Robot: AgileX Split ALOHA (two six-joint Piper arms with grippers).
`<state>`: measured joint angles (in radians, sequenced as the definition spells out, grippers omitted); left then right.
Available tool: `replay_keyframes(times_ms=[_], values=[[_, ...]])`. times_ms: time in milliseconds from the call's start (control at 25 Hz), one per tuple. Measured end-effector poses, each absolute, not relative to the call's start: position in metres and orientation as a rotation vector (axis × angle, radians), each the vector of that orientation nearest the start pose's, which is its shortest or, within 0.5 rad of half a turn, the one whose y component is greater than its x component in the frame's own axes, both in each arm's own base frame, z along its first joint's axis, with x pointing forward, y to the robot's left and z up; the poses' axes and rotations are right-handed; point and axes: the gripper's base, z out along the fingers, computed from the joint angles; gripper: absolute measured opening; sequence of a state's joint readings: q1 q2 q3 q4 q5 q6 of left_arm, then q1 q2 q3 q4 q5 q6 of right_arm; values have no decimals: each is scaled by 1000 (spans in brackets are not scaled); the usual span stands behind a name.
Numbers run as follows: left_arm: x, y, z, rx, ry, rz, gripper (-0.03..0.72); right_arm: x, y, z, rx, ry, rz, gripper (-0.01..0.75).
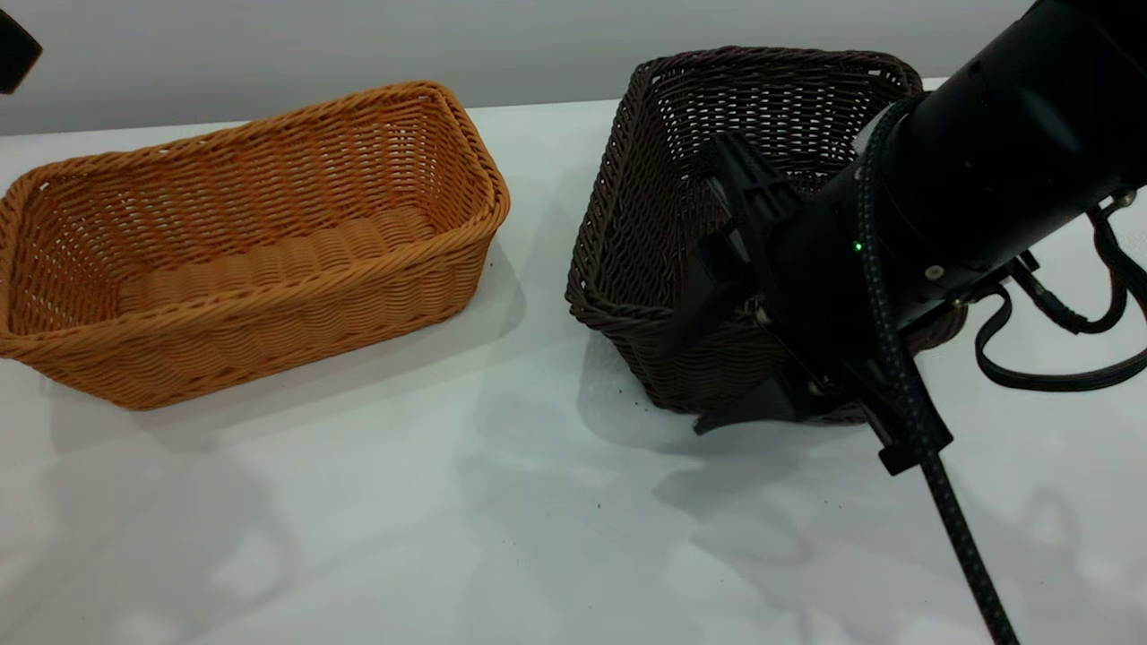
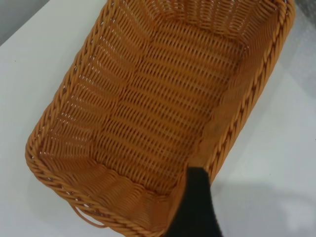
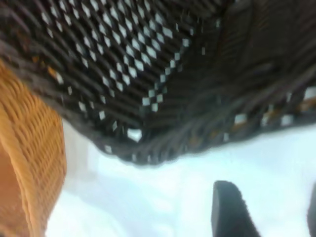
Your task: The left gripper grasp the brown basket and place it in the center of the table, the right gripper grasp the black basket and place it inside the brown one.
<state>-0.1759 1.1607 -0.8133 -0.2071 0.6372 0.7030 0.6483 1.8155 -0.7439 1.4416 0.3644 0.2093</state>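
Note:
The brown basket (image 1: 251,242) stands upright on the white table (image 1: 502,502), left of the middle. From the left wrist view I look down into it (image 2: 163,98), with one black finger (image 2: 197,202) over its rim and the other out of frame. A black part of the left arm (image 1: 13,49) shows at the top left corner. The black basket (image 1: 717,170) stands to the right, apart from the brown one. My right gripper (image 1: 685,387) is open and empty, just in front of the black basket's near wall (image 3: 163,89), low over the table.
The right arm's braided cable (image 1: 950,502) hangs down across the table's right front. The brown basket's side (image 3: 29,148) shows beside the black one in the right wrist view. The table's front half is bare, with a few dark specks.

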Motion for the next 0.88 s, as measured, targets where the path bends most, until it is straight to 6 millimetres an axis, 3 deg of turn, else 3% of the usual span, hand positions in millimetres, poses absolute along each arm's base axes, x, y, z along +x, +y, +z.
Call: replay_keyframes(times_ms=[280, 520, 760, 880], values=[[222, -51, 284, 902, 2275, 8, 525, 229, 208, 139, 1274, 2681, 1052, 332], [222, -51, 284, 902, 2275, 8, 525, 233, 208, 132, 1342, 2651, 1025, 332], [222, -51, 284, 903, 2276, 8, 525, 249, 214, 145, 1317, 2566, 1064, 331], [222, -51, 284, 903, 2277, 8, 525, 251, 214, 141, 1340, 2558, 1045, 331]])
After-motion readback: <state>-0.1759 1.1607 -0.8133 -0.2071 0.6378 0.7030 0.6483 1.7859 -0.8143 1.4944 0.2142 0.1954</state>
